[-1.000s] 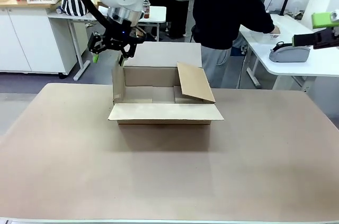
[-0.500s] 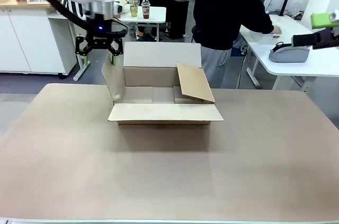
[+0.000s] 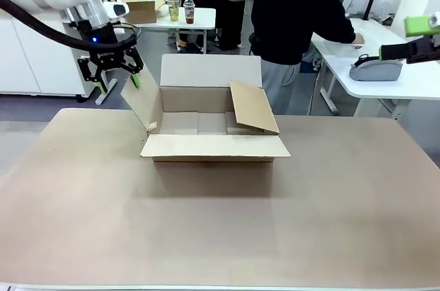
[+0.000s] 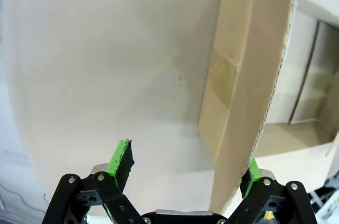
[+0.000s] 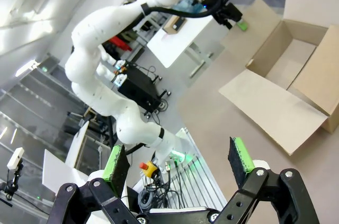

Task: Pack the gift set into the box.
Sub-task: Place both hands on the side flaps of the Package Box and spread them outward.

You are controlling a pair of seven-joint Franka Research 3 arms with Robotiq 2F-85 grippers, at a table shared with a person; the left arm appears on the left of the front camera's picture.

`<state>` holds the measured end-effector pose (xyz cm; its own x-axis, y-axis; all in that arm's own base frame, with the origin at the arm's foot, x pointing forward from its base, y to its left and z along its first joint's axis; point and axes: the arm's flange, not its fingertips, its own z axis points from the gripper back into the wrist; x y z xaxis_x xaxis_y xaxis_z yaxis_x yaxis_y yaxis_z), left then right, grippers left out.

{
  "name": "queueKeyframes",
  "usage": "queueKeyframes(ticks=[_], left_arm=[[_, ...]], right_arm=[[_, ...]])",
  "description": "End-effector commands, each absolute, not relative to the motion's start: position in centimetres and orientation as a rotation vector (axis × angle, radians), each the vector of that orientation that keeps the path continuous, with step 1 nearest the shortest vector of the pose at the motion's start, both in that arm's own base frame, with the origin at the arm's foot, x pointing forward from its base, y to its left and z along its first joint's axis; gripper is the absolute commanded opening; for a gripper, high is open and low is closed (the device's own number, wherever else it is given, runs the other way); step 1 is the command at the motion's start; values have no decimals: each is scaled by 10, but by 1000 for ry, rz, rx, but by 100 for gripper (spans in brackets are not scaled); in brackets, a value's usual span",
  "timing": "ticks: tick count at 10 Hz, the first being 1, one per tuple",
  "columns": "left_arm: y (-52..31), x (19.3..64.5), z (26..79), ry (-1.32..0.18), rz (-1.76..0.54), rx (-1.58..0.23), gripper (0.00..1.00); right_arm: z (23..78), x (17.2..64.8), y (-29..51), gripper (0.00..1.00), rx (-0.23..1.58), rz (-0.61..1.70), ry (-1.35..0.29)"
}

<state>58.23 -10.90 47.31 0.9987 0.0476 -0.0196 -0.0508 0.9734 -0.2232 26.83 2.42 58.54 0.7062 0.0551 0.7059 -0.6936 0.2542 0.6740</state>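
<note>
the left pincer (image 3: 119,82), wide open, straddles the left flap (image 3: 141,102) of the box (image 3: 213,145), seemingly to spread it outward. the right pincer (image 5: 177,163) hangs wide, empty.

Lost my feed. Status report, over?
Left tool open, straddling left flap of box. Right tool open, empty. Gift set on side table. Right flap leans over opening.

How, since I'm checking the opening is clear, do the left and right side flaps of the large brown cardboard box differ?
The left flap leans outward, the right flap tilts inward over the opening. The left flap's edge sits between the open left gripper's fingers; nothing touches the right flap. Both are plain brown cardboard.
</note>
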Motion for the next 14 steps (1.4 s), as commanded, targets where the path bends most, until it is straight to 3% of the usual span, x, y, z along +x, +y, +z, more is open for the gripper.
queueKeyframes(ticks=[1, 4, 7, 8, 11, 12, 14], left_arm=[[-89, 578, 463, 36, -45, -351, 100], [-64, 577, 454, 49, -10, -408, 100], [-44, 580, 436, 190, -92, -500, 100], [-54, 580, 447, 97, -3, -413, 100], [-54, 580, 447, 97, -3, -413, 100], [-54, 580, 447, 97, -3, -413, 100], [-54, 580, 447, 97, -3, -413, 100]], right_arm=[[589, 272, 26, 100, 1234, 578, -656], [589, 272, 26, 100, 1234, 578, -656], [589, 272, 26, 100, 1234, 578, -656], [589, 272, 26, 100, 1234, 578, -656], [585, 268, 24, 100, 1220, 557, -631], [589, 296, 56, 100, 1069, 500, -603], [599, 366, 149, 100, 760, 611, -454]])
